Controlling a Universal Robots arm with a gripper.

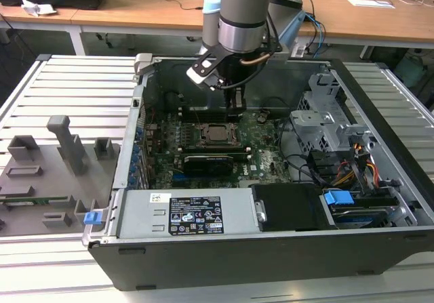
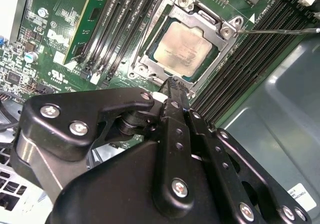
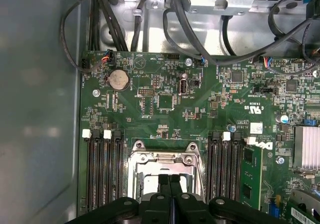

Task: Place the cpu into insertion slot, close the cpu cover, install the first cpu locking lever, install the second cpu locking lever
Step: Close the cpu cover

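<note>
While the gripper (image 3: 170, 180) is held low inside the open computer case (image 1: 203, 259) on the table (image 1: 74, 86), its fingers are seen pressed together in both wrist views, with nothing clamped between them. The cpu (image 2: 187, 48) is seated in the insertion slot (image 2: 200, 76) on the green motherboard (image 3: 150, 103), and the cpu cover (image 2: 149, 62) is laid flat around it, the pale top being shown through the cut-out. The gripper's tip is poised just beside one edge of the cover, and a thin metal lever (image 2: 280, 31) is seen running out from a corner of the cover across the memory slots (image 2: 250, 58).
</note>
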